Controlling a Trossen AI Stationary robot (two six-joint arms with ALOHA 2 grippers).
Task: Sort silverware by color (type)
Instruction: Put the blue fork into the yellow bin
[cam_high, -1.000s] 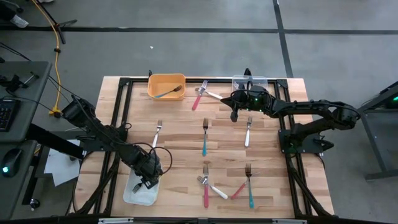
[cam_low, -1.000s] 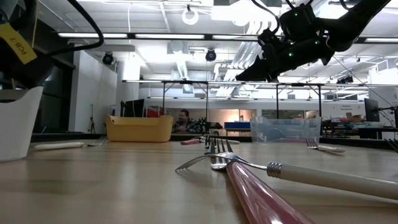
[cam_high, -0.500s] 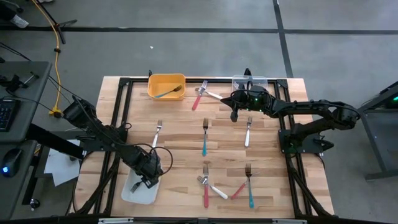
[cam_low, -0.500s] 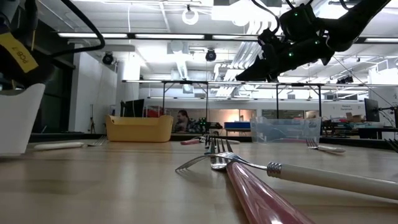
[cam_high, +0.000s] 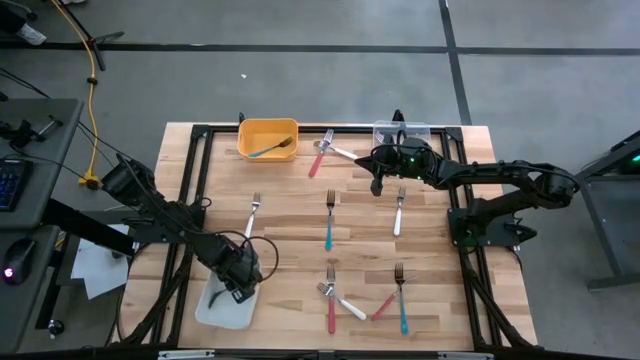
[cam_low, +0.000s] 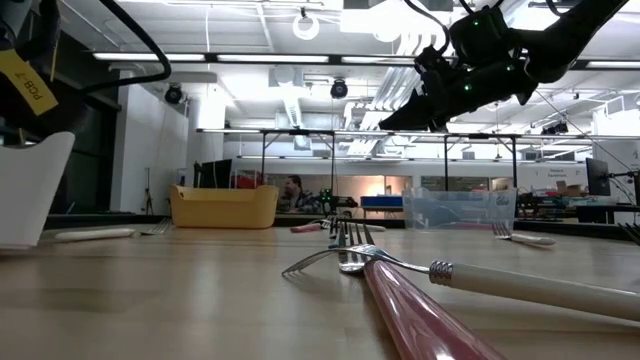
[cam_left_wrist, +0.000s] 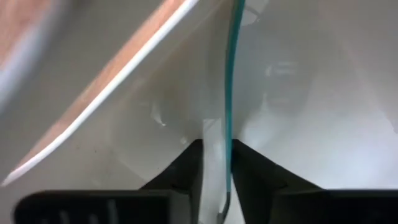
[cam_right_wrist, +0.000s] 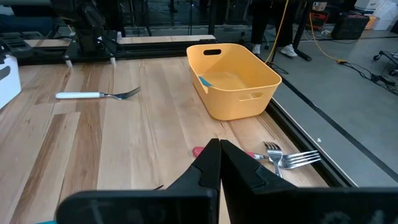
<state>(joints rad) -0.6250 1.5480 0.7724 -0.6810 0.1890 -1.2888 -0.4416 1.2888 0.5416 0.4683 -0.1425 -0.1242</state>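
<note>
Left gripper (cam_high: 228, 291), lower left, pinches a slim teal-handled fork (cam_left_wrist: 227, 106) inside the glossy white bin (cam_high: 232, 315). Right gripper (cam_high: 377, 184), upper centre, hovers pressed together.

A wooden counter (cam_high: 290, 225) with a black metal frame is standing on a grey concrete floor (cam_high: 300, 70). A yellow bin (cam_high: 267, 137) is sitting at the counter's far edge, a clear plastic bin (cam_high: 415, 130) is resting further along that same edge, and a white bin (cam_high: 232, 312) is lying at the near left corner. A yellow cable (cam_high: 93, 110) is trailing across the floor. In the low view, a person (cam_low: 295, 190) is sitting far behind the counter.
</note>
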